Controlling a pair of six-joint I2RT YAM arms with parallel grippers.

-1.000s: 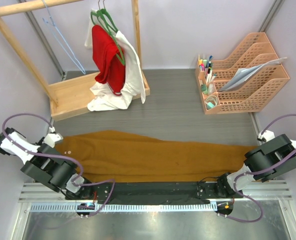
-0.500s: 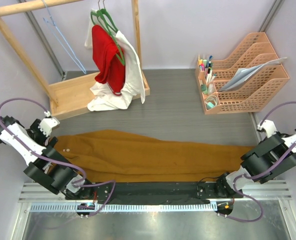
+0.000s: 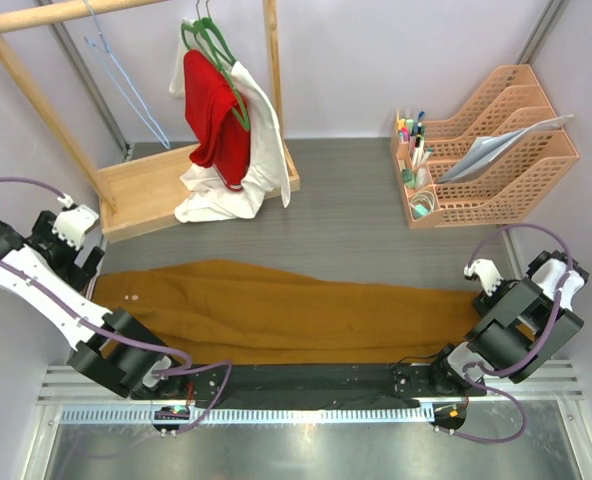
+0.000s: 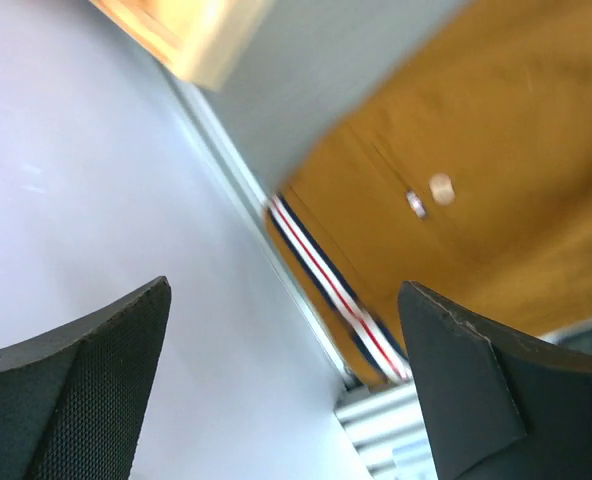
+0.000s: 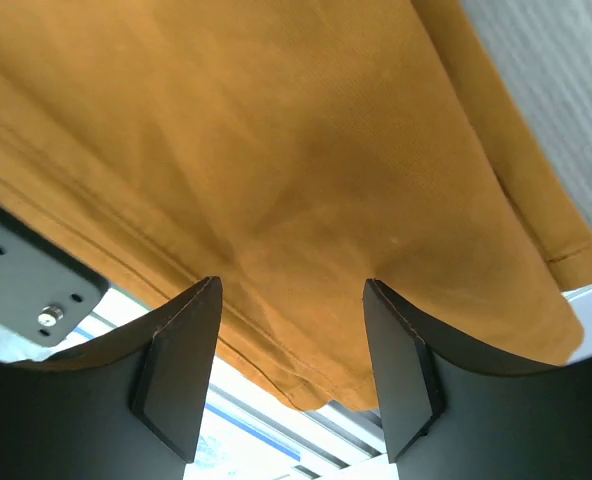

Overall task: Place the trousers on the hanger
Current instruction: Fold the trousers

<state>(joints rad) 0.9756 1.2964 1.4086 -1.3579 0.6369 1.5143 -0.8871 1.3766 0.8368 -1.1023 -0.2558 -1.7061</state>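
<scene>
The mustard trousers (image 3: 296, 315) lie flat across the table, waist at the left and leg ends at the right. The light-blue wire hanger (image 3: 126, 85) hangs on the wooden rail at the back left, far from both grippers. My left gripper (image 3: 88, 272) is open and empty at the waist end, beside the left wall. The left wrist view (image 4: 286, 385) shows the striped waistband (image 4: 336, 290) between its fingers. My right gripper (image 3: 488, 300) is open and empty over the leg end. The right wrist view (image 5: 291, 370) shows the hem (image 5: 336, 390) just below it.
A wooden rack (image 3: 146, 185) at the back left carries green hangers with a red garment (image 3: 216, 110) and a white garment (image 3: 261, 150). A peach file organizer (image 3: 496, 150) with pens stands at the back right. The left wall (image 4: 96, 200) is close to my left gripper.
The left arm has unfolded from its low pose. The left gripper has moved back and left to the waist end. The right gripper has swung in over the leg end. The trousers have not moved.
</scene>
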